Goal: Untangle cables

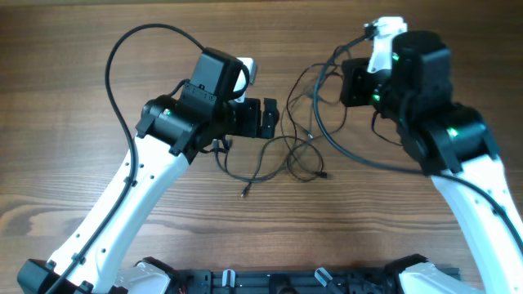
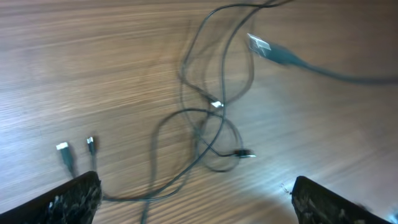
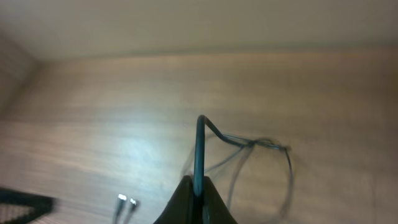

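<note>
The wooden table (image 1: pixel 73 90) carries the cables (image 1: pixel 296 152), a loose tangle of thin black loops in the middle of the overhead frame, between my two arms. My left pincer (image 2: pixel 193 186) stands wide and empty just left of the tangle, while my right pincer (image 3: pixel 196 190) is pinched tight on one strand lifted toward the upper right. These cords look light, limp and a little slick, so I judge a hard pull would drag the whole knot along; better to grip near a free plug (image 2: pixel 63 148) or a single outer loop than at the crossing.
</note>
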Robot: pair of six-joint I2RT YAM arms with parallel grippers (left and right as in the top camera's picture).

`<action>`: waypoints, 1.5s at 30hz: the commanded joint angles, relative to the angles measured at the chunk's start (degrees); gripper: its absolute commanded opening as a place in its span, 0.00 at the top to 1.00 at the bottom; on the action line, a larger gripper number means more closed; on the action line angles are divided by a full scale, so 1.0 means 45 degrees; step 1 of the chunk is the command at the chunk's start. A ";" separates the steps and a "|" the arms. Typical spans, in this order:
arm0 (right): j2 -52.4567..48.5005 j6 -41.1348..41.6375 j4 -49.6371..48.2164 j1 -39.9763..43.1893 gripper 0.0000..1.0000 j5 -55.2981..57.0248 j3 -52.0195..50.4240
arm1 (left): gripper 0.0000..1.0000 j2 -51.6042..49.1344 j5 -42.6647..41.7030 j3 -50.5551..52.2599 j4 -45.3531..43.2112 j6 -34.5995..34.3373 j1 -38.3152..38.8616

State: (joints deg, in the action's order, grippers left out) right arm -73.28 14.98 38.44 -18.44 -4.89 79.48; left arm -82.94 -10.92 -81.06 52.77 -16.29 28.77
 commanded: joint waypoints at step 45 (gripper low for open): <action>-0.3531 -0.0442 0.4556 0.2599 0.03 0.2108 -0.3249 | 0.00 -0.0073 -0.3240 -0.0141 0.0209 0.2545 -0.0039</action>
State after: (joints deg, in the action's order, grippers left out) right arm -88.60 17.76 63.33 -9.47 8.10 66.74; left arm -83.00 -24.97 -81.06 53.74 -7.09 28.77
